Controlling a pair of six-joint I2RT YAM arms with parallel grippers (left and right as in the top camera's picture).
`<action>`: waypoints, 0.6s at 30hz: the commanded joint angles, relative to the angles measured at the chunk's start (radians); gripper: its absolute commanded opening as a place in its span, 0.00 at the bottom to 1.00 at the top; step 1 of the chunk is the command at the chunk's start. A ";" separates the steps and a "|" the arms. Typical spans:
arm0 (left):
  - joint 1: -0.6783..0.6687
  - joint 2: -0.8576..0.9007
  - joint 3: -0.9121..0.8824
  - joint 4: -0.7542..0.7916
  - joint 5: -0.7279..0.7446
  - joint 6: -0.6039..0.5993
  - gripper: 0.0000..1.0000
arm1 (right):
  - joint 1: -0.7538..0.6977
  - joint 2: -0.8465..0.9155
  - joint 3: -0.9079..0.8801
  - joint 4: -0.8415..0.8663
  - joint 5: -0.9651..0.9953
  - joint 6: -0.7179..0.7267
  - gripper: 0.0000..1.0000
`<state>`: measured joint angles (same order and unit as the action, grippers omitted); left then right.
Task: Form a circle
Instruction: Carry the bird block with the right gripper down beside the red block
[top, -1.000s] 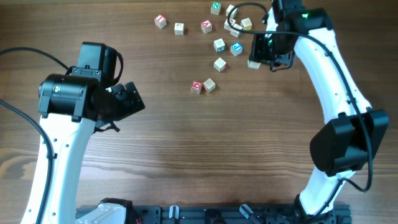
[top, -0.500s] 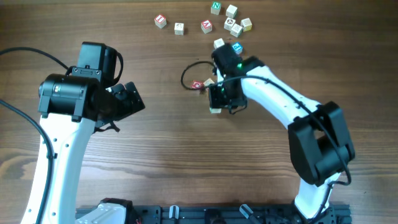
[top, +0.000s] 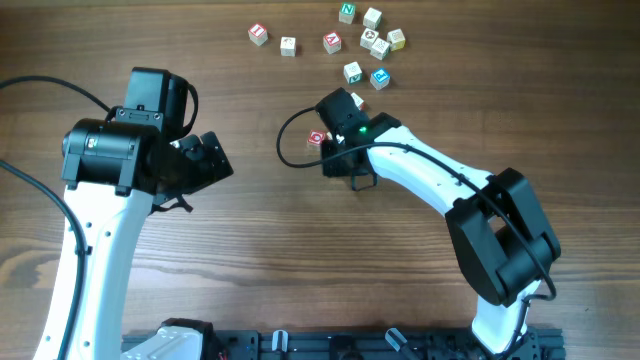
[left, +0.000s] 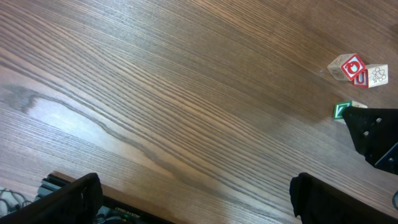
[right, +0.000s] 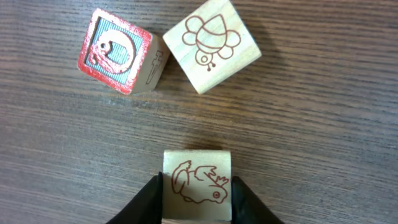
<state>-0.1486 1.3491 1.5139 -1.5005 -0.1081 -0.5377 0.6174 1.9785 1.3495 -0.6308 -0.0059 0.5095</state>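
In the right wrist view my right gripper (right: 197, 194) is shut on a pale wooden cube (right: 197, 185) with a red animal drawing, its fingers pressed against both sides. Just beyond it lie a red-faced cube (right: 115, 51) and a pale cube with a bee drawing (right: 211, 43), side by side; the three make a small cluster. Overhead, the right gripper (top: 338, 160) hovers mid-table beside the red-faced cube (top: 316, 138) and hides the held cube. My left gripper (left: 199, 205) stands open over bare wood at the left (top: 210, 160).
Several loose lettered cubes lie scattered at the table's back, among them a red one (top: 258, 33), a green one (top: 347, 12) and a teal one (top: 380, 77). A black cable (top: 285, 150) loops beside the right wrist.
My right arm has swung from the back right to mid-table, carrying the pale cube down beside the red-faced and bee cubes. The left arm has not moved.
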 joint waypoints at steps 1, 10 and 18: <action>0.000 -0.006 0.003 0.000 -0.017 -0.017 1.00 | 0.002 0.002 -0.003 0.000 0.027 0.056 0.37; 0.000 -0.006 0.003 0.000 -0.017 -0.017 1.00 | 0.018 0.002 -0.003 -0.010 -0.044 0.176 0.38; 0.000 -0.006 0.003 0.000 -0.017 -0.017 1.00 | 0.070 0.002 -0.003 -0.014 -0.069 0.174 0.48</action>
<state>-0.1486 1.3491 1.5139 -1.5005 -0.1081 -0.5377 0.6693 1.9785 1.3495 -0.6422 -0.0437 0.6697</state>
